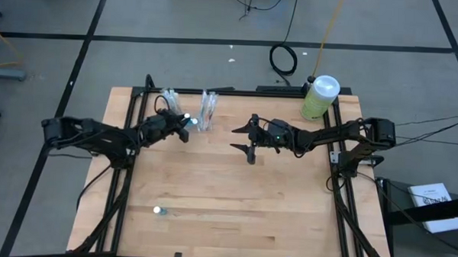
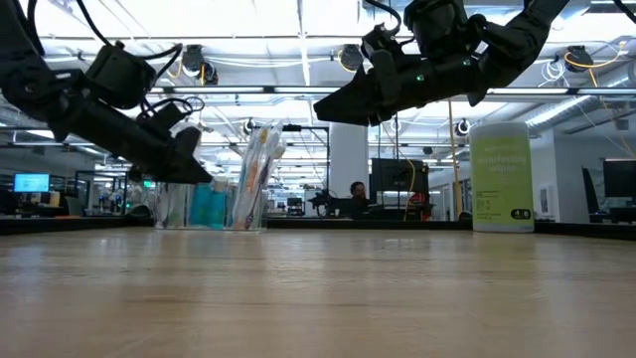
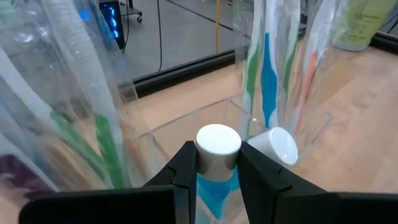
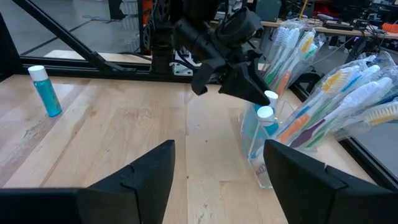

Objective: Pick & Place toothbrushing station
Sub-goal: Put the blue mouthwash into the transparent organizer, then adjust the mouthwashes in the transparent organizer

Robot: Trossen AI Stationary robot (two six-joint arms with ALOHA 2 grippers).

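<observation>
Toothbrushing station [image 1: 187, 110], a clear plastic holder, stood at the far edge of the tabletop [image 1: 226, 197] in the high view, with packaged toothbrushes [image 1: 208, 109] leaning out of it. The left gripper [image 1: 185, 125] sat right at the holder's near side. The right gripper [image 1: 246, 140] hung near the holder, toward the green bottle [image 1: 319, 97], fingers spread and holding nothing. A small blue tube [image 1: 158, 211] stood well apart from the holder, near the tabletop's front edge.

In the low view, the holder [image 2: 204, 207] rested on the tabletop with the left gripper [image 2: 184, 159] just above it; the right gripper [image 2: 343, 104] hovered higher, between the holder and the green bottle [image 2: 502, 177].

In the left wrist view, the left gripper [image 3: 217, 163] was clenched on a white-capped blue tube [image 3: 218, 149] inside the holder [image 3: 186, 124], beside a second white cap [image 3: 278, 145].

In the right wrist view, the right gripper [image 4: 217, 165] was released and empty; beyond it the left gripper [image 4: 264, 99] pinched a tube in the holder [image 4: 258, 143], while the other blue tube [image 4: 45, 91] stood well apart from the holder.
</observation>
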